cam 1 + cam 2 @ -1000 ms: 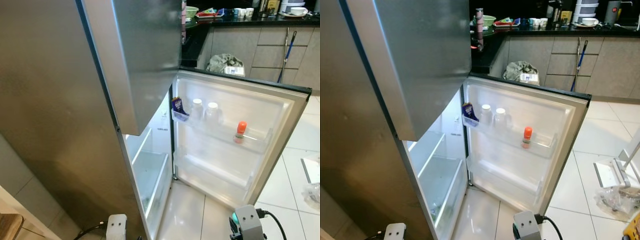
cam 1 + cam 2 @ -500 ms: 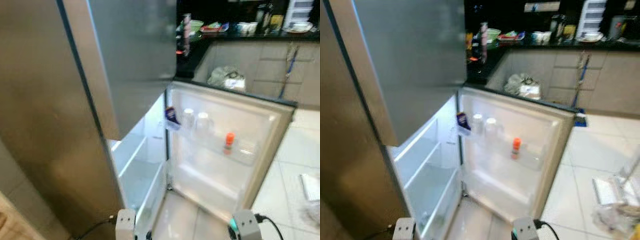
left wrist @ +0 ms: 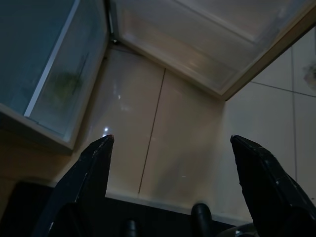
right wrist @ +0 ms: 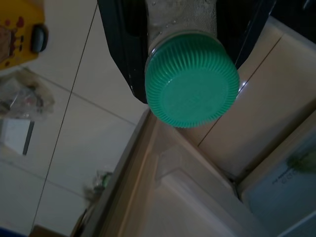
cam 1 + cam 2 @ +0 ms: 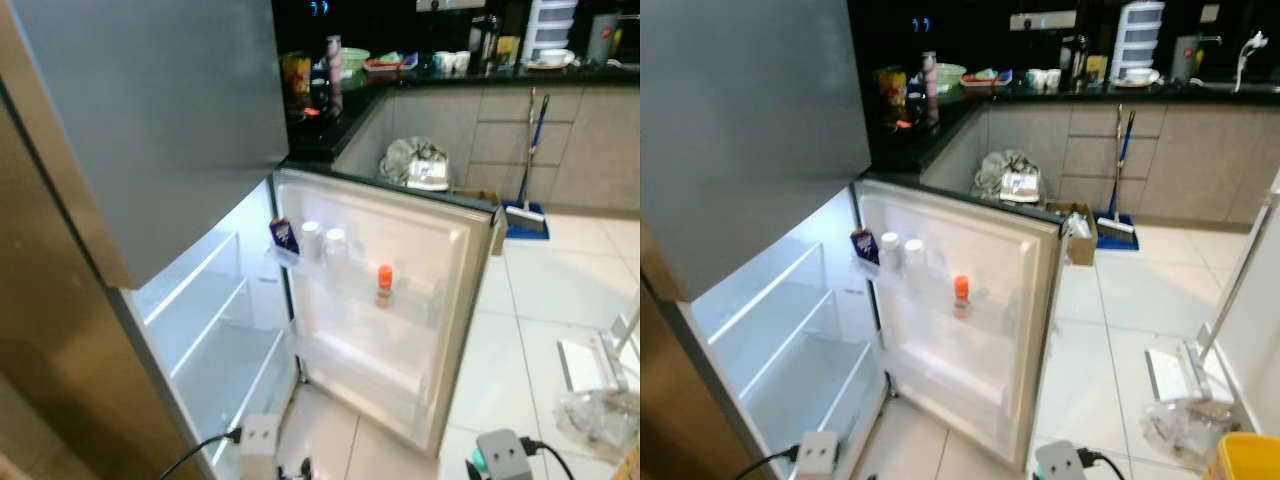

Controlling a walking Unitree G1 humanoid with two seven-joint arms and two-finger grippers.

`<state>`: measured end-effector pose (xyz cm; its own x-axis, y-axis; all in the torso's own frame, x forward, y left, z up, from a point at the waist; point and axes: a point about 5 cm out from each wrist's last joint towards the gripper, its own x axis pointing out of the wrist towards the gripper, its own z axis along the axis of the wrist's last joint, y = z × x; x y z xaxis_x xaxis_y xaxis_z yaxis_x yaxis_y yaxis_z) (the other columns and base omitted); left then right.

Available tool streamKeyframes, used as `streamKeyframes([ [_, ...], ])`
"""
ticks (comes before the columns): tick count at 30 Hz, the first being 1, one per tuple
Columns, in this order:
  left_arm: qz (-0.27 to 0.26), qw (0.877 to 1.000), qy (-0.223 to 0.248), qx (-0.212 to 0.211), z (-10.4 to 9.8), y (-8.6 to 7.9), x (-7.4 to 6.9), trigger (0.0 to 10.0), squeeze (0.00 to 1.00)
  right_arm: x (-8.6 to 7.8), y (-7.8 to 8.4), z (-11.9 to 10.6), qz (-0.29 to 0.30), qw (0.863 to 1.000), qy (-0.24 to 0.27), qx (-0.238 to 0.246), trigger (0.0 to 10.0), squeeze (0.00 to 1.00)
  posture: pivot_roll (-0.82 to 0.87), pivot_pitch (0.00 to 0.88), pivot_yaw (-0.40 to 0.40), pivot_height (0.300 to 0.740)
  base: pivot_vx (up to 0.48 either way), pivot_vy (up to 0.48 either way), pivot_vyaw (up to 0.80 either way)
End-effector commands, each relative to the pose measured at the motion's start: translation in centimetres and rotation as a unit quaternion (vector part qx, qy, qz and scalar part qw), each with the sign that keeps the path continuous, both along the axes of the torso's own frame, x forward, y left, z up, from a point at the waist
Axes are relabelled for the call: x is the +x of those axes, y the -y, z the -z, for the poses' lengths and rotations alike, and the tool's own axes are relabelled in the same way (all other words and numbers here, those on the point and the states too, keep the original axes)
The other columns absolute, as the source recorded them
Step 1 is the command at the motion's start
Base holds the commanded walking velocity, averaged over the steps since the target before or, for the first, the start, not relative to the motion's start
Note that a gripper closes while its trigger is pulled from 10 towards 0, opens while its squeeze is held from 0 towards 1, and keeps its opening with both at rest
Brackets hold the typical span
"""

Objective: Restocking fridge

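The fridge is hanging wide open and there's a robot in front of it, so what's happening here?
The robot stands before the open fridge door, whose shelf holds an orange-capped bottle and two white-capped ones. Its right gripper is clamped on a bottle with a green cap, not yet put away. The left gripper is open and empty above the tiled floor.

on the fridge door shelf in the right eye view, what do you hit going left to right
dark blue packet → first white-capped bottle → second white-capped bottle → orange-capped bottle
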<state>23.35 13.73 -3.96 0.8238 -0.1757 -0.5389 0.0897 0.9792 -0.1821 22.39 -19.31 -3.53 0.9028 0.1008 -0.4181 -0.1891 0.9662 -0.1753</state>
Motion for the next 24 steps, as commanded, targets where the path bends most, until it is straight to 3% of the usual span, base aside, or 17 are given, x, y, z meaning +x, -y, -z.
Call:
streamKeyframes([
  [1,0.000,1.000,-0.002,0.007,0.08,-0.33,0.04,10.0,0.00,-0.05,-0.58,0.20,-0.007,1.000,-0.008,0.009,10.0,0.00,-0.10,0.054,0.048,0.740,0.000,0.000,0.00],
  [7,0.000,1.000,-0.002,0.008,0.02,-0.35,0.20,10.0,0.00,-0.10,-0.80,0.35,-0.012,0.999,-0.019,0.032,10.0,0.00,-0.10,0.055,0.051,0.740,0.000,0.000,0.00],
  [17,0.016,1.000,0.007,0.016,-0.11,-0.10,0.31,10.0,0.00,-0.04,-0.77,0.33,-0.013,0.999,-0.022,0.035,10.0,0.00,-0.09,0.058,0.048,0.740,0.000,0.000,-0.78],
  [21,0.040,0.998,0.037,0.030,-0.64,0.27,0.57,10.0,0.00,-0.02,-0.79,0.31,-0.013,0.999,-0.022,0.040,10.0,0.00,-0.09,0.057,0.049,0.740,0.000,0.000,-0.80],
  [24,0.048,0.997,0.041,0.039,-0.73,0.37,0.65,10.0,0.00,0.01,-0.95,0.27,-0.015,0.999,-0.020,0.045,10.0,0.00,-0.09,0.057,0.053,0.740,0.000,0.000,0.00],
])
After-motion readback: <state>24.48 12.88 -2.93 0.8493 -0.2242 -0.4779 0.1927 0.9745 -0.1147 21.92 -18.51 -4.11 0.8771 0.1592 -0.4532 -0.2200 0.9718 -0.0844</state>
